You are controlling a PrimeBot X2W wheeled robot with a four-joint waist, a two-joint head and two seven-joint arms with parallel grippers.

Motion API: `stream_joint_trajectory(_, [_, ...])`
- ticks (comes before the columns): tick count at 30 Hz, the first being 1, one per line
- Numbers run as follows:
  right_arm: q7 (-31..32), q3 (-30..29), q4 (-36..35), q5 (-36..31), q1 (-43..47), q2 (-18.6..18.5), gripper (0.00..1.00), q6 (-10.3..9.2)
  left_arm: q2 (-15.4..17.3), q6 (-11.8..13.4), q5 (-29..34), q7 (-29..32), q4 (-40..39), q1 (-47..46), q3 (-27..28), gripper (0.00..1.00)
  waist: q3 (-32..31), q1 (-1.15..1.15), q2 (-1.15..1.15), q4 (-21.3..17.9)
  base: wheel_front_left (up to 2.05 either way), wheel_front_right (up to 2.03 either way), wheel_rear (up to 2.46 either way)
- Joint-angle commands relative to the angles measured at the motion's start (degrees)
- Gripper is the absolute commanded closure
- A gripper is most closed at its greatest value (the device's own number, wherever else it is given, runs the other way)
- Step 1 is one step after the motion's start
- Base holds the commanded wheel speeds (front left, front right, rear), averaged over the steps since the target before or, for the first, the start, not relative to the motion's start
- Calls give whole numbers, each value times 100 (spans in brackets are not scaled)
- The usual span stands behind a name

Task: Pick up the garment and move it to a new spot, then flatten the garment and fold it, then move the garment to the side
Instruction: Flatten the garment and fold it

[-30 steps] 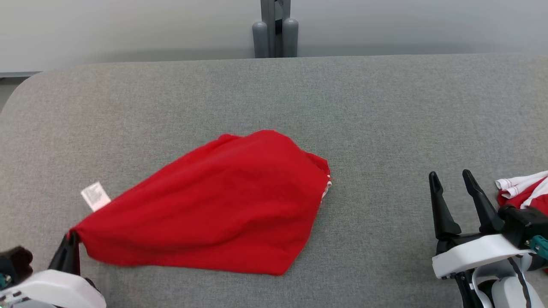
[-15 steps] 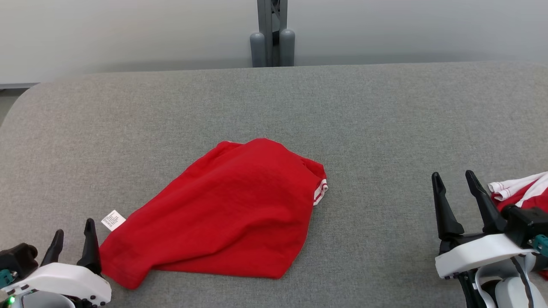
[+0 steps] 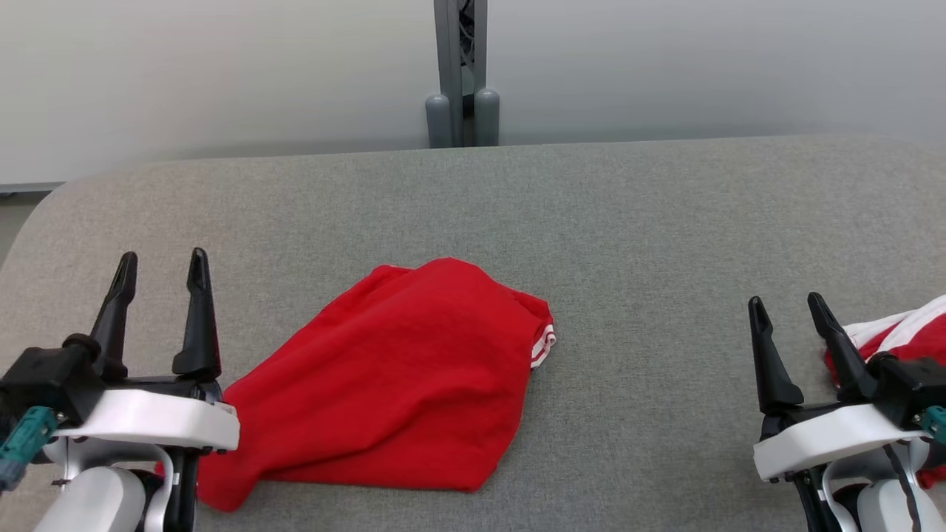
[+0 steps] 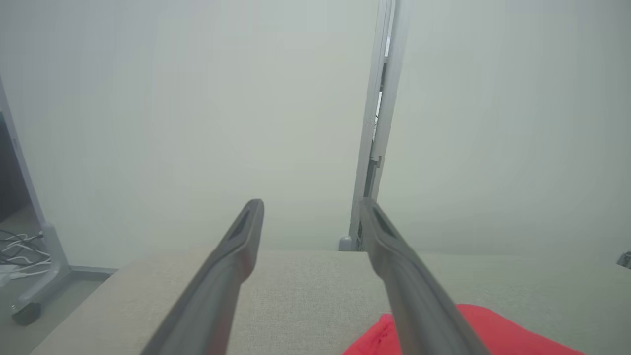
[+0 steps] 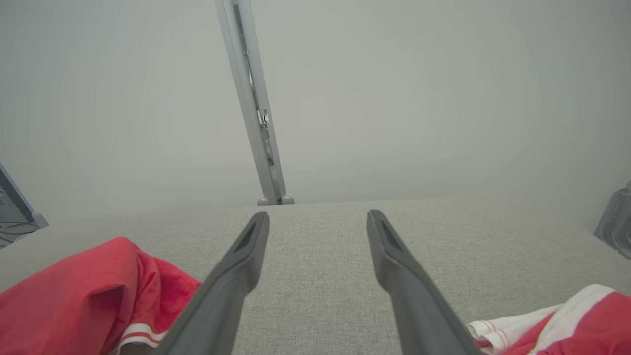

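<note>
Here, our left gripper (image 3: 163, 255) stands with its two dark fingers spread wide and nothing between them; in its own wrist view cloth-covered table shows in the gap, with some red fabric low beside the right finger. Our right gripper (image 3: 783, 299) is spread just as wide and is likewise empty, its fingers over the bare table (image 3: 628, 222).

We count two grippers with two fingers each, and neither grips anything. The left one's white body sits over the near left corner of the red garment (image 3: 399, 369) in the head view; we cannot tell whether it touches the fabric.

That garment lies loose and rumpled on the grey surface, near the front edge and left of centre, with its bulk just to the right of the left gripper. A white-striped cuff (image 3: 543, 345) shows at its far right edge.

We count two pieces of clothing. The second, a red and white garment (image 3: 905, 329), lies bunched at the table's right edge, just beside the right gripper and well apart from the first.

One grey post (image 3: 460, 66) rises behind the table against the pale wall, with two rounded feet at its base.
</note>
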Motion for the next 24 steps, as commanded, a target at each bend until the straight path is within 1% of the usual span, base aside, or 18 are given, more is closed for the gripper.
stream_joint_trajectory(1, [-10,34,11,-40,6,-29,0,-2,-31,108,133,-30,-120,-70,-62,0,-111,0,0,-73,0,0,0])
stream_joint_trajectory(2, [-10,34,11,-40,6,-29,0,-2,-31,108,133,-30,-120,-70,-62,0,-111,0,0,-73,0,0,0])
stream_joint_trajectory(5, [-1,87,27,-33,71,-30,0,-2,-67,211,232,-59,-225,93,-134,0,-202,0,0,-125,0,0,0])
stream_joint_trajectory(12, [29,163,38,33,288,-30,0,-2,-117,355,141,-97,-147,596,-137,0,-318,0,0,-143,0,0,0])
stream_joint_trajectory(17, [27,135,50,74,369,-30,0,-2,-55,343,135,-88,-154,744,-156,0,-299,0,0,-96,0,0,0])
stream_joint_trajectory(24, [53,104,97,-13,208,-30,0,-2,-34,296,121,-62,-161,641,-185,0,-234,0,0,-46,0,0,0])
